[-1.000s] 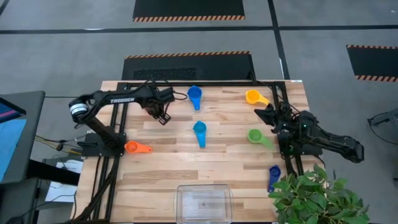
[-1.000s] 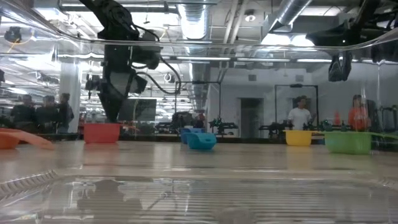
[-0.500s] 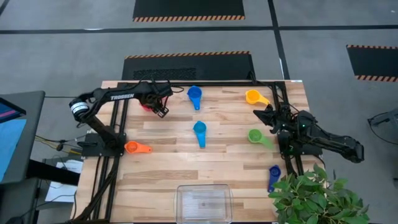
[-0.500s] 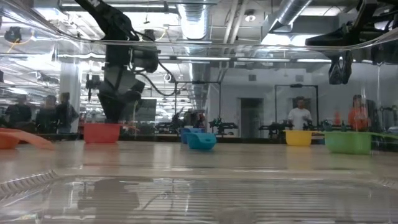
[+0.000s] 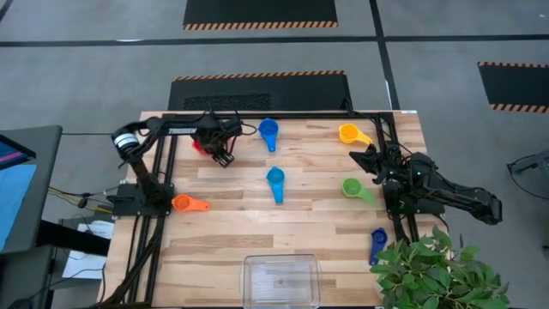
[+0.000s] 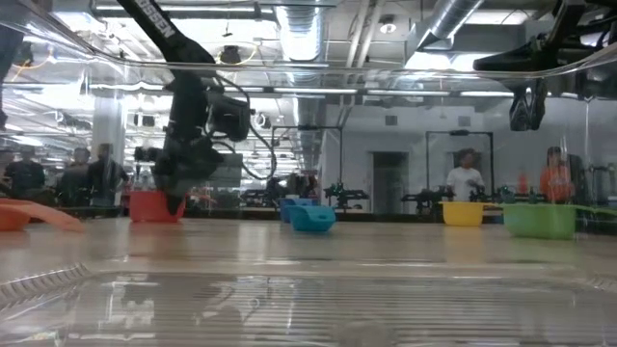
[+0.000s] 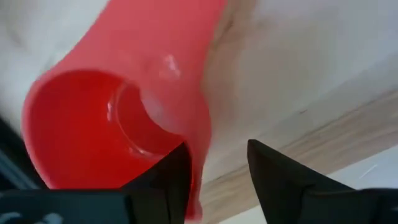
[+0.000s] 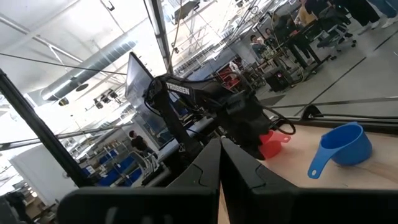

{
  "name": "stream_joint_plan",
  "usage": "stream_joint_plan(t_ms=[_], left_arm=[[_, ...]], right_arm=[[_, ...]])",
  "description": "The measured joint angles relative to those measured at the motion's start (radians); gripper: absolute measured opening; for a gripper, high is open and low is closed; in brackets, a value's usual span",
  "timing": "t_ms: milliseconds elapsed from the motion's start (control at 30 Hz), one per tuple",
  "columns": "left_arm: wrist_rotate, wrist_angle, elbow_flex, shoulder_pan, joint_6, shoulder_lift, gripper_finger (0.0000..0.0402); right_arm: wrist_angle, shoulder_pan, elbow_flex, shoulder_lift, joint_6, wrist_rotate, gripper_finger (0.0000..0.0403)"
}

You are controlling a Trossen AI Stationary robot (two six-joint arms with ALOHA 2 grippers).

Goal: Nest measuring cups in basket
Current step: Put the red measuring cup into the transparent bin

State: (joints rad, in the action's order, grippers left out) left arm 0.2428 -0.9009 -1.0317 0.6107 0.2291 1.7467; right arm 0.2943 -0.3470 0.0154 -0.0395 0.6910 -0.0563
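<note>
A red measuring cup [image 5: 198,144] stands upright on the table's far left part. My left gripper [image 5: 223,157] points down over it, open. In the left wrist view the cup's wall [image 7: 200,140] lies between the fingers, one finger [image 7: 166,177] over the bowl and the other [image 7: 273,180] outside it. Loose on the table lie two light blue cups [image 5: 268,130] [image 5: 275,181], a yellow cup [image 5: 348,133], a green cup [image 5: 352,186], an orange cup [image 5: 184,203] and a dark blue cup [image 5: 378,241]. The clear basket [image 5: 281,279] stands at the near edge. My right gripper [image 5: 356,155] waits shut at the right. My left gripper comes at the red cup from above, its fingers on either side of the bowl's wall [image 7: 202,162] on the side away from the table's left edge. Whether either finger touches the wall, I cannot tell. The cup stands on the table.
Black frame rails run along the table's left, far and right sides. A potted plant [image 5: 433,275] overhangs the near right corner. People stand in the room beyond the table's far edge.
My left gripper has sunk toward the red cup at the far left, and its fingers have opened on the way down. The cup has stayed in place on the table.
</note>
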Motion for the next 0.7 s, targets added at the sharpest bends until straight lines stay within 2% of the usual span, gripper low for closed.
stream_joint_plan(t_ms=[67, 167, 200, 300, 433, 567, 700], left_arm=[[-0.027, 0.02, 0.0, 0.0, -0.028, 0.012, 0.0096], [-0.043, 0.048, 0.0, 0.0, -0.043, 0.016, 0.0021], [-0.054, 0.047, 0.0, 0.0, -0.04, 0.016, 0.0013], [-0.119, 0.033, -0.007, 0.0, -0.029, 0.015, 0.0005], [-0.272, -0.021, -0.064, -0.025, -0.036, 0.014, 0.0003], [-0.408, -0.102, -0.197, -0.075, -0.065, 0.013, 0.0002], [-0.503, -0.142, -0.379, -0.168, -0.068, 0.012, 0.0002]], right_arm=[[0.0, 0.0, 0.0, 0.0, 0.0, 0.0, 0.0033], [0.002, 0.0, 0.0, 0.0, 0.014, 0.0, 0.0033], [0.002, 0.0, 0.0, 0.0, 0.015, 0.0, 0.0033], [0.005, 0.0, 0.0, 0.0, 0.015, 0.001, 0.0033], [0.005, 0.0, 0.0, 0.0, 0.015, 0.001, 0.0033], [0.004, 0.0, 0.0, 0.0, 0.011, 0.001, 0.0033], [0.004, 0.0, 0.0, 0.0, 0.008, 0.001, 0.0033]])
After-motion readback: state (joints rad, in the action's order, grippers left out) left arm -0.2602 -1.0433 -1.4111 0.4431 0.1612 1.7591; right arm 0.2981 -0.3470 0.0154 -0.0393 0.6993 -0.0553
